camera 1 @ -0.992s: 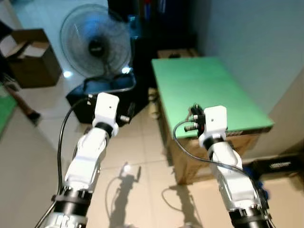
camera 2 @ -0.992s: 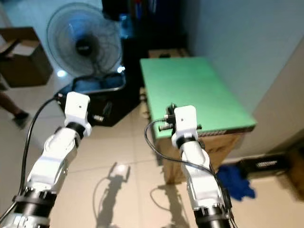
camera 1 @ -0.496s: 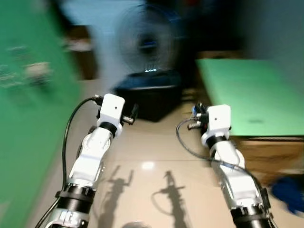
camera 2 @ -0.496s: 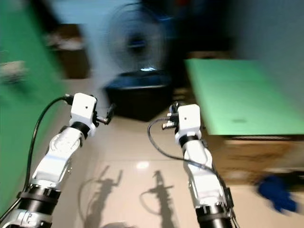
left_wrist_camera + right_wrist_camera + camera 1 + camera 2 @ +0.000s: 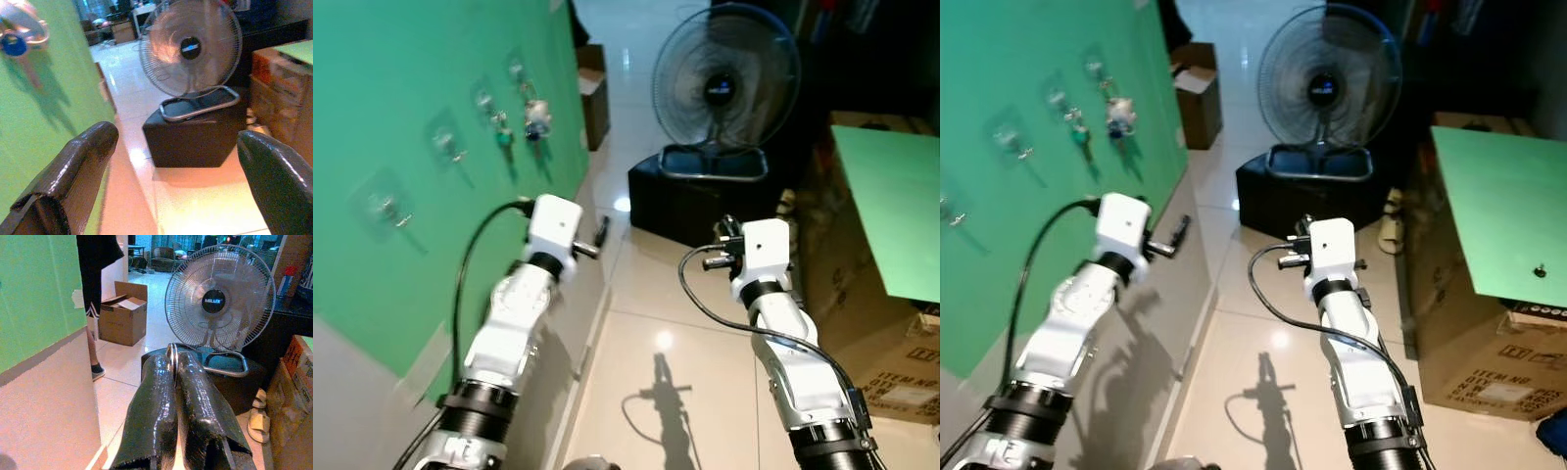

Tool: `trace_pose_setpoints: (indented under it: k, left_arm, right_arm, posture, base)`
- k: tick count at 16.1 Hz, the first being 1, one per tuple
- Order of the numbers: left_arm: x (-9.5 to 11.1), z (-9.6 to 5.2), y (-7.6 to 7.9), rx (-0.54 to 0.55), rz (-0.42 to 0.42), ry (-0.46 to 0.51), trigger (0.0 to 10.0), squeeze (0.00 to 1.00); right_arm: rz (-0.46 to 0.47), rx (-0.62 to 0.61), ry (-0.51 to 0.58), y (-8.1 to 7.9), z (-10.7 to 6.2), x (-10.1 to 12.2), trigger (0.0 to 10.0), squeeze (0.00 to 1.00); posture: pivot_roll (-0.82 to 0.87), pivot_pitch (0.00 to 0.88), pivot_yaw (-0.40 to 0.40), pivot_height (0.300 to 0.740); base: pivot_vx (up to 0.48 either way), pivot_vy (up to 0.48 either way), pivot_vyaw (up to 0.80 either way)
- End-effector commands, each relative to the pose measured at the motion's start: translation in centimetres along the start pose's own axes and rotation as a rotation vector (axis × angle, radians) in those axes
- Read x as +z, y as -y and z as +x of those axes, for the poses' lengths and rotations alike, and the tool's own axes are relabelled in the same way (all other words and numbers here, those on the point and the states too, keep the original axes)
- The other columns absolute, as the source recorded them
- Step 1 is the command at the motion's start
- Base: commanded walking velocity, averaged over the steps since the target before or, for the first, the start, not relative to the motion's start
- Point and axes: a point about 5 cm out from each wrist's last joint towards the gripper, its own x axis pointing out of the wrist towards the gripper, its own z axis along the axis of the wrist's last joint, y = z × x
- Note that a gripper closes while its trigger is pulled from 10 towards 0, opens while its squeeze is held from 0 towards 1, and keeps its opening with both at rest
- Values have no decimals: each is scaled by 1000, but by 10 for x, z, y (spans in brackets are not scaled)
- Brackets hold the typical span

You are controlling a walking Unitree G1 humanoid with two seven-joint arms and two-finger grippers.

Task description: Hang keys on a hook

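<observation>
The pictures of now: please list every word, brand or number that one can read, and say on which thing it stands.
"MILUX": on the hub badge of the standing fan, read in the right wrist view.
"ITEM": printed straight on the cardboard box under the green board; the lines below it are too small to read.
Right gripper: a thin metal ring between its shut fingers, no text.
Wall hooks: no text.

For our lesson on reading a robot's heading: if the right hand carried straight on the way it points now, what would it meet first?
Probably the black box under the standing fan. The right hand, shut on a key ring, aims that way across open floor; depth is unclear.
</observation>
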Motion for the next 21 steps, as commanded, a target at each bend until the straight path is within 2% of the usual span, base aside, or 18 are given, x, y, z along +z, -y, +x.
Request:
trace_pose_setpoints:
  k: [1, 6, 13, 15, 18, 21]
  left_arm:
    - [7, 1, 3, -26, 5, 29, 10000, 0]
    - [5, 3, 6, -9, 15, 6, 10000, 0]
    - [0, 0, -2, 66, -21, -16, 10000, 0]
    - [1, -1, -2, 74, -9, -15, 10000, 0]
    - [-1, -2, -6, 115, -85, -32, 10000, 0]
    - [-2, -3, -8, 145, -92, -41, 10000, 0]
  right_arm:
    - [-4, -18, 12, 3, 1, 2, 0, 0]
    - [-8, -9, 20, 0, 0, 4, 0, 0]
    - [-26, 20, 4, -2, 2, 1, 0, 0]
    - [-27, 28, 3, -3, 3, 1, 0, 0]
    - [-27, 68, -5, -9, 4, 1, 0, 0]
    - [-32, 78, -6, -9, 4, 0, 0, 0]
  posture:
    - [-81, 0, 61, 740]
    - [-79, 0, 65, 740]
    - [-60, 0, 46, 740]
    - [-50, 0, 42, 740]
    - [-42, 0, 32, 740]
    - [-36, 0, 24, 740]
  base:
    - [0, -480, 0]
    - [0, -480, 0]
    - [0, -460, 640]
    - [0, -458, 594]
    - [0, -454, 569]
    - [170, -407, 527]
